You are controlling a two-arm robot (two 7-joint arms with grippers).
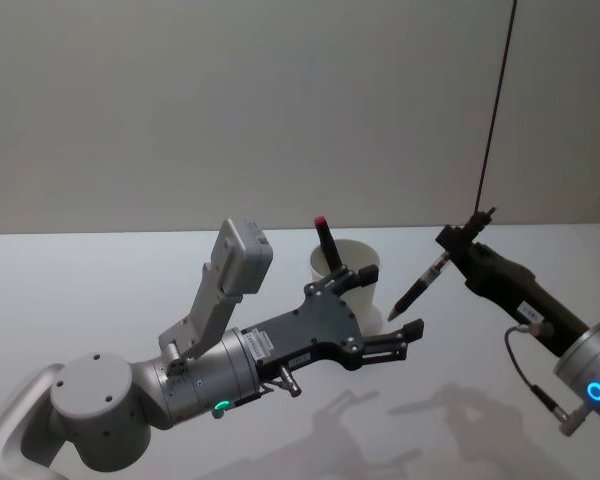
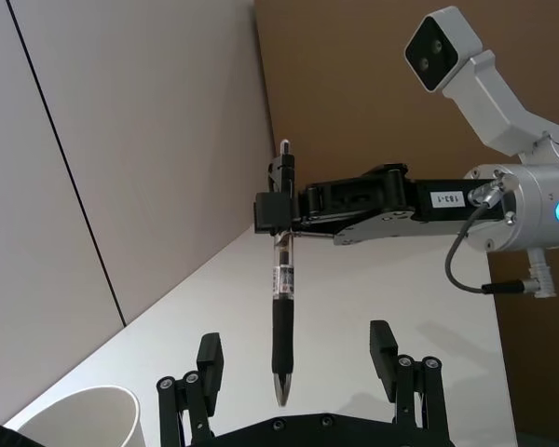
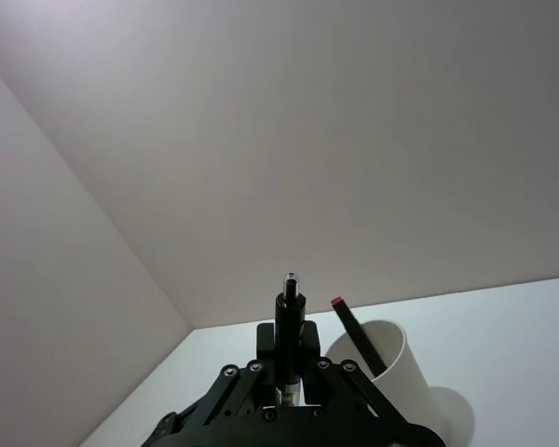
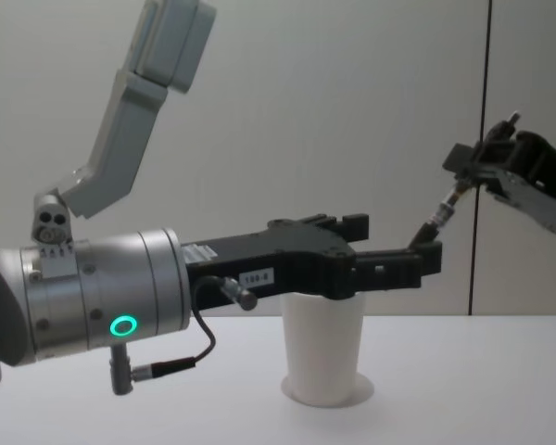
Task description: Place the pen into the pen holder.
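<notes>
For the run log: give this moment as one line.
right gripper: shut on pen | left gripper: open, empty | pen holder: upright, red-capped marker inside

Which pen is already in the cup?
The red-topped pen, standing in the white cup. The other black pen is held in the air by the right end effector.

pen (image 1: 420, 286): slim, black grip and silver tip, clear barrel with a printed label, black clip end. clamped near its clip end, off the table, slanting tip-down toward the pen holder, just to the holder's right and clear of its rim.

pen holder (image 4: 323, 346): plain white paper cup, upright on the white table, mouth open. a dark, red-tipped stick leans inside against the rim.
</notes>
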